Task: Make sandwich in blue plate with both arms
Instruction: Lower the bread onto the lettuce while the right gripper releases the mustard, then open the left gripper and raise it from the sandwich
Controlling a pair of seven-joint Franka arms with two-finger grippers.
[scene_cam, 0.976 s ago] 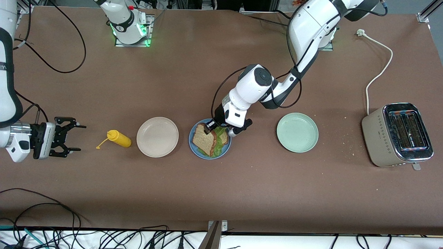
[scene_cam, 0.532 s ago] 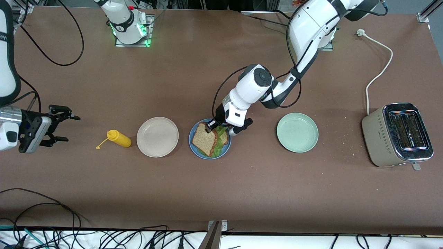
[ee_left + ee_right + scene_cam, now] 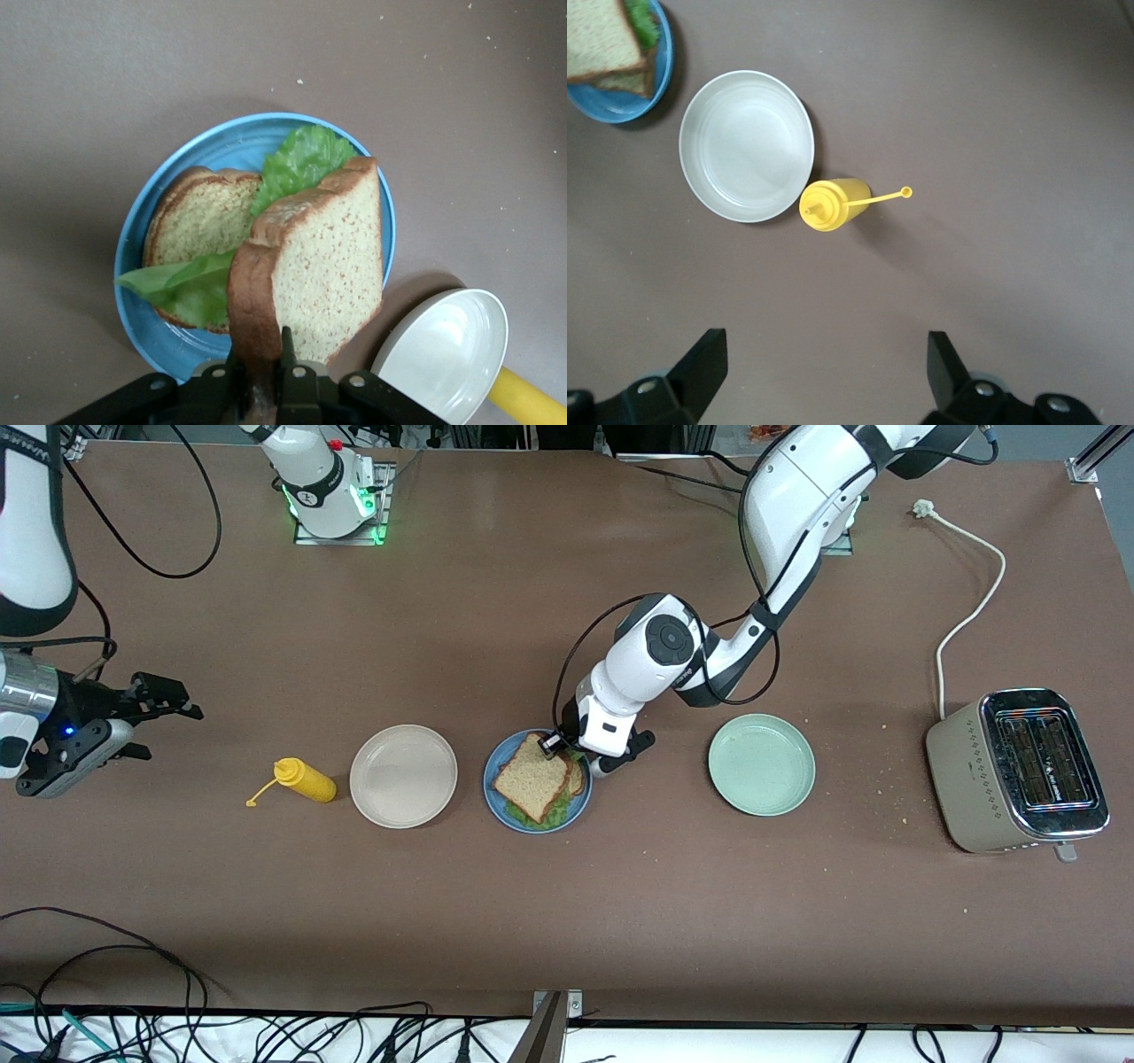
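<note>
The blue plate (image 3: 500, 753) (image 3: 221, 146) lies mid-table with the sandwich on it. A lower bread slice (image 3: 199, 217) (image 3: 578, 775) carries a crinkly green lettuce leaf (image 3: 301, 159) (image 3: 554, 815). Over both leans the top bread slice (image 3: 532, 778) (image 3: 328, 257), tilted, with my left gripper (image 3: 554, 744) (image 3: 263, 350) shut on its crust at the edge toward the robots' bases. My right gripper (image 3: 173, 733) (image 3: 824, 354) hovers open and empty over bare table at the right arm's end, well away from the plate.
Between the right gripper and the blue plate lie a yellow squeeze bottle (image 3: 306, 779) (image 3: 828, 202) and an empty beige plate (image 3: 403, 776) (image 3: 747, 146). An empty pale green plate (image 3: 761, 764) and a toaster (image 3: 1019, 769) with a white cord sit toward the left arm's end.
The left gripper has laid the top slice down flatter over the lettuce. The right arm has drawn back toward its end of the table, still open.
</note>
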